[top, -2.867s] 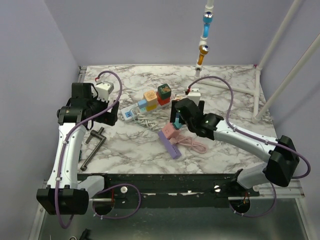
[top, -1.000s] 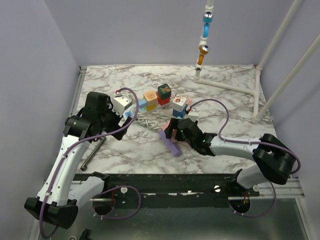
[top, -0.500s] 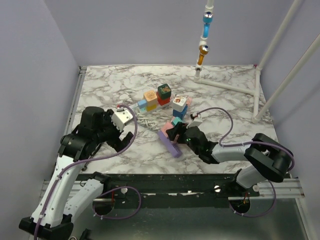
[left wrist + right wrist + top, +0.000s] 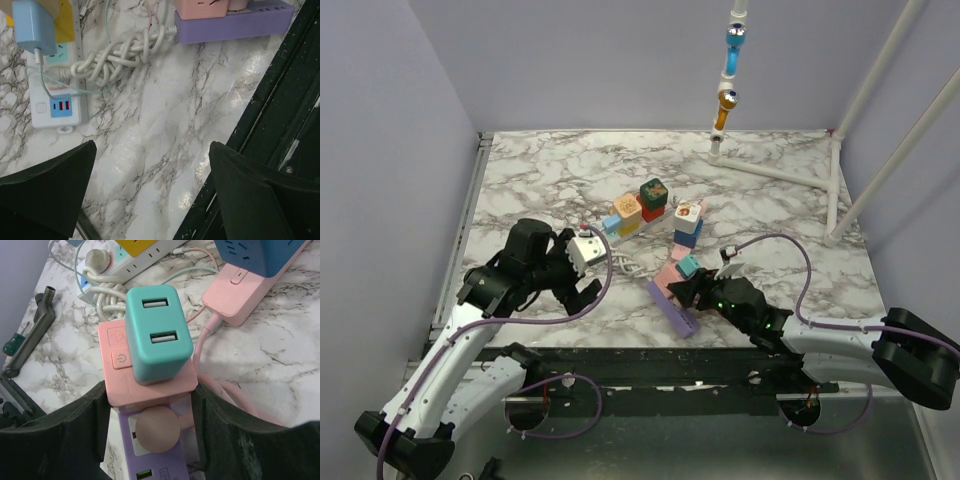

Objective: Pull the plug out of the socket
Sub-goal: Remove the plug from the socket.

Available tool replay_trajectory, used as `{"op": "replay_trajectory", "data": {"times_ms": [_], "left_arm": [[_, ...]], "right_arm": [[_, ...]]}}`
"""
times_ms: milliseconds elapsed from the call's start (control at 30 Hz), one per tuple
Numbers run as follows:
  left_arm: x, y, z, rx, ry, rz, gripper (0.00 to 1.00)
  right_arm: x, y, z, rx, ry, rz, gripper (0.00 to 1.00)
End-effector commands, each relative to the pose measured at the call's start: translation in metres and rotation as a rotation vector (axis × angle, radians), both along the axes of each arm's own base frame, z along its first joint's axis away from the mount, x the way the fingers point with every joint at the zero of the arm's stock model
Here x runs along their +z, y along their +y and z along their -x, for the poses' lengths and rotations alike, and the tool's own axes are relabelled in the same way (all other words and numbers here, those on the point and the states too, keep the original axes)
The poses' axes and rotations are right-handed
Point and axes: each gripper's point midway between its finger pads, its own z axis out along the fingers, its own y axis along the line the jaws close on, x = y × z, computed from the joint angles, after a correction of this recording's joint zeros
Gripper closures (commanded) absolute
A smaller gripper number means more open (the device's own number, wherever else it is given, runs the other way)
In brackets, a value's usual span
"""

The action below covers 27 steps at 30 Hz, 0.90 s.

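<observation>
While the marble table (image 4: 780,215) carries everything, the left gripper (image 4: 152,145) hangs over bare stone near the white power strip (image 4: 55,95), its fingers spread wide with nothing between them. Close to the table's near edge lies the purple power strip (image 4: 132,440), and on it sits the pink socket block (image 4: 115,360) (a round tan plug (image 4: 157,429) just beside it). The right gripper (image 4: 150,387) clamps that block, a finger against each flank. The teal plug (image 4: 157,335) sits on the block's top, its two USB ports facing the wrist camera.

Teal plug (image 4: 158,332), two USB ports up, seated in pink socket (image 4: 150,392).
</observation>
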Motion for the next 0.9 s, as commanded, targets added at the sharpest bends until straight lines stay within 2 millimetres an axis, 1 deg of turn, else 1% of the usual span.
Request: {"op": "replay_trajectory", "data": {"times_ms": [0,133,200,233,333,367,400,433,467,533,567,600,633,667,700,733,800,833,867], "left_arm": [[0.006,-0.025,-0.006,-0.09,-0.03,0.042,0.01],[0.001,-0.045,-0.011,-0.142,-0.026,0.052,0.02],[0.001,-0.056,-0.012,-0.184,-0.066,0.059,0.02],[-0.001,-0.06,-0.01,-0.224,-0.096,0.051,0.02],[-0.004,-0.072,-0.005,-0.368,-0.286,0.024,0.02],[-0.006,-0.075,-0.002,-0.417,-0.348,0.018,0.01],[-0.004,-0.079,0.0,-0.455,-0.415,0.025,0.01],[-0.008,-0.082,0.002,-0.491,-0.464,0.023,0.01],[-0.006,-0.087,0.004,-0.52,-0.515,0.037,0.02],[-0.017,-0.091,0.011,-0.598,-0.579,0.027,0.01],[-0.024,-0.093,0.011,-0.622,-0.62,0.02,0.01],[-0.033,-0.094,0.009,-0.629,-0.653,0.01,0.01],[-0.034,-0.096,0.003,-0.611,-0.695,0.012,0.01],[-0.04,-0.097,-0.002,-0.596,-0.706,0.004,0.01],[-0.041,-0.098,-0.007,-0.58,-0.711,-0.001,0.01],[-0.044,-0.101,-0.01,-0.565,-0.683,-0.001,0.01],[-0.041,-0.107,-0.018,-0.512,-0.616,0.016,0.02],[-0.04,-0.11,-0.021,-0.495,-0.576,0.021,0.01],[-0.035,-0.114,-0.023,-0.478,-0.547,0.032,0.01]], "right_arm": [[-0.002,0.003,0.019,0.107,-0.019,0.047,0.51],[0.009,0.016,0.018,0.154,-0.058,0.068,0.51],[0.019,0.026,0.017,0.183,-0.071,0.061,0.52],[0.022,0.028,0.016,0.186,-0.071,0.058,0.54],[0.033,0.034,0.014,0.19,-0.071,0.039,0.57],[0.034,0.035,0.014,0.188,-0.066,0.037,0.57],[0.036,0.034,0.014,0.182,-0.059,0.031,0.57],[0.038,0.034,0.014,0.176,-0.053,0.025,0.58],[0.039,0.033,0.015,0.175,-0.051,0.02,0.58],[0.041,0.032,0.018,0.184,-0.051,0.004,0.58],[0.042,0.033,0.02,0.197,-0.054,-0.002,0.59],[0.044,0.033,0.023,0.213,-0.058,-0.008,0.59],[0.043,0.034,0.025,0.228,-0.061,-0.006,0.59],[0.043,0.035,0.028,0.248,-0.062,-0.006,0.59],[0.044,0.036,0.031,0.269,-0.067,-0.005,0.59],[0.043,0.036,0.033,0.285,-0.071,0.0,0.58],[0.043,0.038,0.039,0.335,-0.097,0.019,0.53],[0.041,0.037,0.04,0.345,-0.104,0.031,0.48],[0.039,0.036,0.039,0.343,-0.111,0.047,0.39]]}}
